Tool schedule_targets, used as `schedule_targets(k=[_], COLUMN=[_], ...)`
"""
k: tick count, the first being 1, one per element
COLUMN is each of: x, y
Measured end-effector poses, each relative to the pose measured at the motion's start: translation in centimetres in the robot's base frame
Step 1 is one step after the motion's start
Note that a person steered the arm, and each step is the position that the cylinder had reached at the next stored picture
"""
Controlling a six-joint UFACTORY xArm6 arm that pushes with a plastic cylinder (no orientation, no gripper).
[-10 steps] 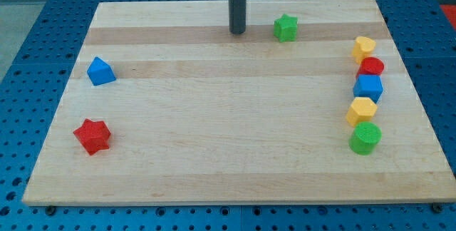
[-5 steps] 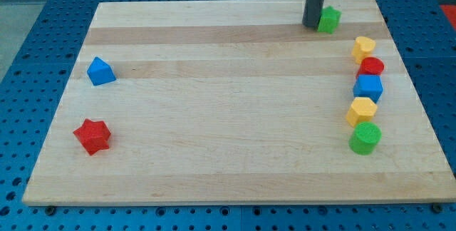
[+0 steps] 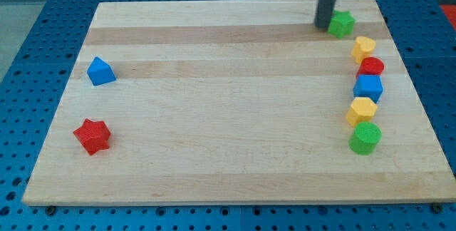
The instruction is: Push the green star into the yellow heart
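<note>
The green star (image 3: 343, 23) lies near the top right of the wooden board (image 3: 228, 152). My tip (image 3: 325, 26) touches the star's left side. The yellow heart (image 3: 364, 47) lies just below and right of the star, a small gap apart. It heads a column of blocks along the right edge.
Below the yellow heart come a red round block (image 3: 371, 66), a blue block (image 3: 368, 87), a yellow hexagon (image 3: 362, 110) and a green cylinder (image 3: 366, 137). A blue block (image 3: 100, 70) and a red star (image 3: 92, 135) lie at the view's left.
My tip has moved right along the top edge, reached the green star and pushed it right, closer to the yellow heart. The other blocks have not moved.
</note>
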State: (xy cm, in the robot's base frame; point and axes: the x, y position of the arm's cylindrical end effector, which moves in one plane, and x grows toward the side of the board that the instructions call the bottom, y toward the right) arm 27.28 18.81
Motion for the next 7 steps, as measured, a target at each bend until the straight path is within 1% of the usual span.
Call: schedule_targets(k=[1, 2, 3, 4, 5, 7], x=[0.7, -0.2, -2.5, -3.6, -1.7, 2.2], y=[2.8, 1.7, 0.0, 5.8, 9.4, 4.7])
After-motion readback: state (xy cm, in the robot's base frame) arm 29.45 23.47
